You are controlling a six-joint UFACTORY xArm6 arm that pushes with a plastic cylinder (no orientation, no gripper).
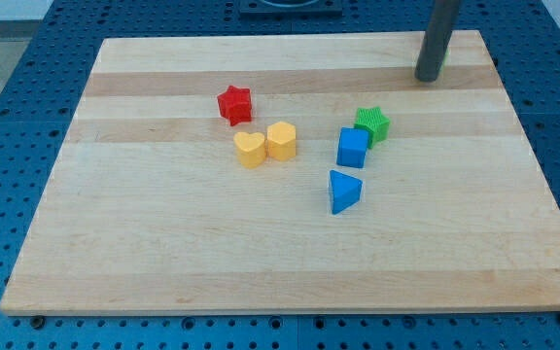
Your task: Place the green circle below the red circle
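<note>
My tip [426,78] rests on the wooden board [163,243] near its top right corner. A sliver of green [441,64] shows at the rod's right edge just above the tip; it is mostly hidden by the rod and its shape cannot be made out. No red circle shows in the view. A red star [233,104] lies at upper middle left, far to the left of the tip.
A yellow heart [249,149] and a yellow hexagon [281,140] touch side by side below the red star. A green star [372,123] sits against a blue cube [353,148]. A blue triangle [344,191] lies below the cube.
</note>
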